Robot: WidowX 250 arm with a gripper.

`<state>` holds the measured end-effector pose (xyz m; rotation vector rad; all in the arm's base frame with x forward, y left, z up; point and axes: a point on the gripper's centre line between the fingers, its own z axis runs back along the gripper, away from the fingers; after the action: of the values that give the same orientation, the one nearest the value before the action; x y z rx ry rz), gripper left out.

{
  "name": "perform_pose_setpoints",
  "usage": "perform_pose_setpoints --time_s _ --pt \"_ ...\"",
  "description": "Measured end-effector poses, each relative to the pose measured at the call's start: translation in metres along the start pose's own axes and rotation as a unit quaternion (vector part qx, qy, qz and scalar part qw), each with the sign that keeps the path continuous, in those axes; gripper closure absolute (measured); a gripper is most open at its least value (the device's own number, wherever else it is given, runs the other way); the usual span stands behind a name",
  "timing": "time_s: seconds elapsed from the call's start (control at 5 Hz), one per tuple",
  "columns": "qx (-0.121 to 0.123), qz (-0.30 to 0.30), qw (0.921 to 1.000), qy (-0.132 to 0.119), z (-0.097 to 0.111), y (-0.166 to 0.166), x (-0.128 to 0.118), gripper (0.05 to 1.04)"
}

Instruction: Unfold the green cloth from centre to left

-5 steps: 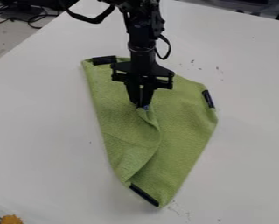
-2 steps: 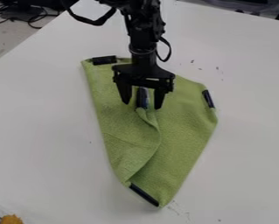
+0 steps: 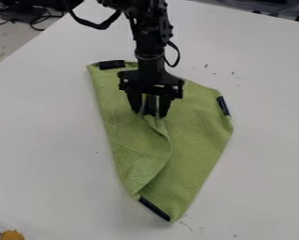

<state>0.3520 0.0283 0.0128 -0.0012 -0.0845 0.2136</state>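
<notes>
The gripper (image 3: pixel 150 113) hangs over the upper middle of the green cloth (image 3: pixel 198 126), its two fingers open on either side of the dark-taped tip of a folded-over corner. That folded flap (image 3: pixel 142 159) lies on the cloth, its curved edge running from between the fingers down to the lower left. Dark tape marks other corners: one at the upper left (image 3: pixel 111 64), one at the right (image 3: pixel 223 106), one at the bottom (image 3: pixel 154 208). Whether the fingers touch the tip is not clear.
The cloth lies on a white table (image 3: pixel 45 136). An orange object (image 3: pixel 12 235) sits at the lower left corner of the view, and black cables (image 3: pixel 39 18) lie beyond the table at the upper left.
The fingers were together at the folded tip, then parted wide. Now they stand somewhat closer together, and the gripper has shifted slightly left. The cloth looks unmoved.
</notes>
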Motion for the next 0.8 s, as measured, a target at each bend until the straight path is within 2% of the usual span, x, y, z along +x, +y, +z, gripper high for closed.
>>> perform_pose_setpoints --time_s 0.2,0.4,0.6,0.8 --pt "0.000 -0.005 1.0000 0.000 0.001 0.000 0.001 0.694" --pt "-0.001 -0.003 1.0000 -0.001 0.003 0.000 0.004 0.901" --pt "0.011 -0.003 0.9999 0.003 0.004 0.001 0.003 0.994" --pt "0.029 0.011 0.9993 -0.019 0.023 0.007 0.002 1.003"
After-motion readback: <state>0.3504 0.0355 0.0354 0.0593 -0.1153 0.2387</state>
